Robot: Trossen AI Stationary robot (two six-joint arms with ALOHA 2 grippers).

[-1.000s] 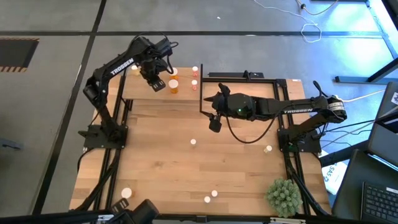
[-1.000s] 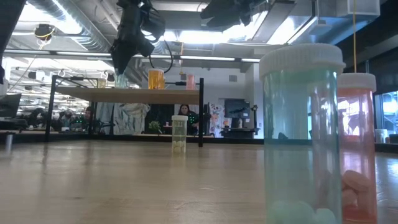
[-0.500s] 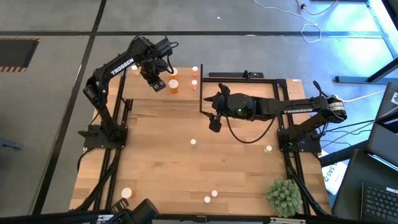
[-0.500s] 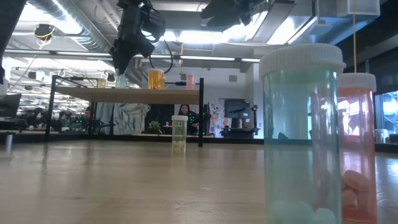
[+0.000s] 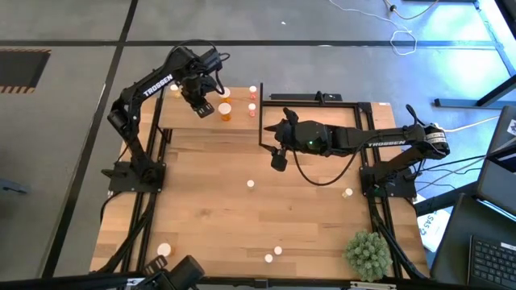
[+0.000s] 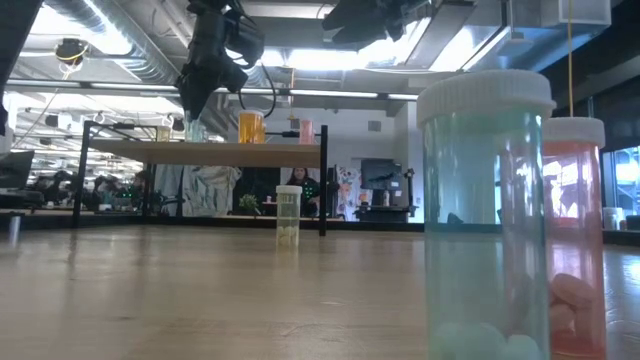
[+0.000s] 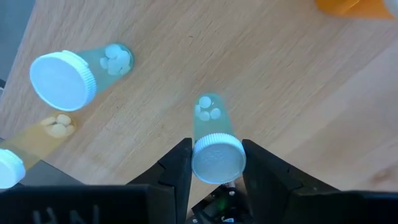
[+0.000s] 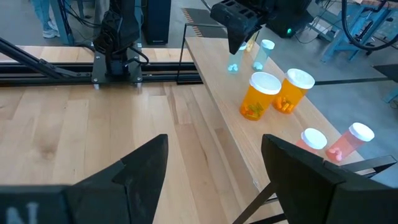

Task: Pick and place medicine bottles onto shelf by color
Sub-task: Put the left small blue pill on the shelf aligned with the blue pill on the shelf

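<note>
My left gripper (image 7: 216, 163) clamps the white cap of a small pale green plastic pill bottle (image 7: 211, 124), base on the light wooden shelf (image 7: 280, 87); light, stiff, slick, so cap hold suits. Right gripper (image 8: 214, 163) partly open, empty

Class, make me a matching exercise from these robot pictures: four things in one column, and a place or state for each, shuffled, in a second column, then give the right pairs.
Things:
1. left hand
2. right hand
3. two orange bottles
4. spiky green plant

Places or states:
A. open and empty, over the table beside the shelf
B. at the table's near right corner
C. closed on a pale green bottle above the shelf
D. standing side by side on the shelf

Pairs: 1-C, 2-A, 3-D, 4-B
</note>
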